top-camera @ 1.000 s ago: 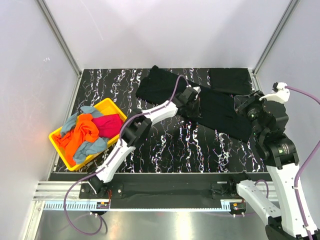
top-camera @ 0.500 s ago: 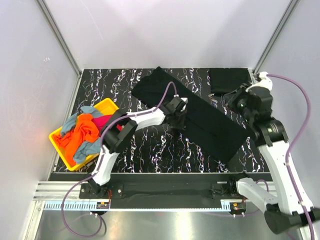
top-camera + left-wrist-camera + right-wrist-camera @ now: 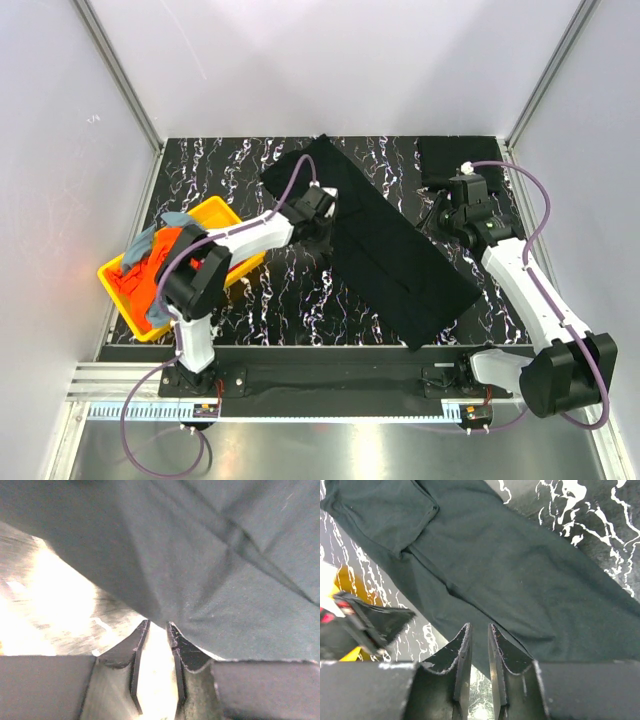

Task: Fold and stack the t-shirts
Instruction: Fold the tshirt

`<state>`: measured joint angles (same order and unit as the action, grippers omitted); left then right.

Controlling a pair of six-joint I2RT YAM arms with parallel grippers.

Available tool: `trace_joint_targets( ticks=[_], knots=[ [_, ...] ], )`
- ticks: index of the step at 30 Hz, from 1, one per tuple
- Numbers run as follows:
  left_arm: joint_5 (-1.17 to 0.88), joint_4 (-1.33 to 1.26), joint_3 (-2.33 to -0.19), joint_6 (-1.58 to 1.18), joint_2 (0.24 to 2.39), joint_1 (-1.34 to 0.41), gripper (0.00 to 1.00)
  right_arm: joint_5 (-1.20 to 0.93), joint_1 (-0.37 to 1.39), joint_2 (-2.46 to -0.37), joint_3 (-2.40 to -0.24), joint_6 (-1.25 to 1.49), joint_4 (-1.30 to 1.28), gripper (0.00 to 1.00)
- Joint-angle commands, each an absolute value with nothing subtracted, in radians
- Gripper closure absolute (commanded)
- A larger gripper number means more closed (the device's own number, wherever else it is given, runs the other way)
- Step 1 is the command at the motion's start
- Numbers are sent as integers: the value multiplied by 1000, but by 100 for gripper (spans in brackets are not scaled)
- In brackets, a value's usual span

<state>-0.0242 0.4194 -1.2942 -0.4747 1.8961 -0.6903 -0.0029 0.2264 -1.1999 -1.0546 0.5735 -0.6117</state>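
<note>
A black t-shirt (image 3: pixel 400 250), folded into a long strip, lies flat and diagonal across the middle of the table. My left gripper (image 3: pixel 322 222) stands at its left edge, jaws a little open, with only bright table between them (image 3: pixel 157 624); the cloth (image 3: pixel 225 555) begins just past the fingertips. My right gripper (image 3: pixel 440 215) hovers at the strip's right side, open by a narrow gap (image 3: pixel 479 626) and holding nothing, with the shirt (image 3: pixel 520 570) below and ahead. A second black t-shirt (image 3: pixel 458 160) lies folded at the back right. Orange (image 3: pixel 150 265) and grey-blue (image 3: pixel 150 235) t-shirts sit in the tray.
The yellow tray (image 3: pixel 218 207) stands at the left edge of the table, partly covered by my left arm. Metal frame posts rise at both back corners. The left gripper's fingers (image 3: pixel 370 622) show at the left of the right wrist view.
The left gripper swung left with the shirt and its jaws have parted off the cloth. The right arm moved from the strip's right end down and a little to the left. The shirt now lies further left.
</note>
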Motion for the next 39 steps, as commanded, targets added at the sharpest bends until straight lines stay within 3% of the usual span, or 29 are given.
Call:
trace_joint_targets(
  ticks=[1, 7, 14, 27, 33, 39],
  knots=[
    [31, 419, -1374, -417, 1815, -641, 77, -46, 225, -1175, -1062, 578, -543, 74],
    [47, 457, -1500, -426, 1945, -476, 82, -57, 224, -1190, -1006, 597, -505, 74],
    [6, 515, -1736, -396, 2166, -430, 85, -51, 225, -1184, -1000, 607, -459, 74],
    [-114, 594, -2103, -413, 2483, -348, 80, 44, 224, -1270, -1003, 643, -407, 73],
    [-204, 589, -2171, -359, 2392, -341, 75, 48, 224, -1259, -1051, 626, -416, 72],
    [-213, 545, -1958, -341, 2093, -451, 69, 92, 193, -1244, -1126, 615, -511, 70]
  ],
)
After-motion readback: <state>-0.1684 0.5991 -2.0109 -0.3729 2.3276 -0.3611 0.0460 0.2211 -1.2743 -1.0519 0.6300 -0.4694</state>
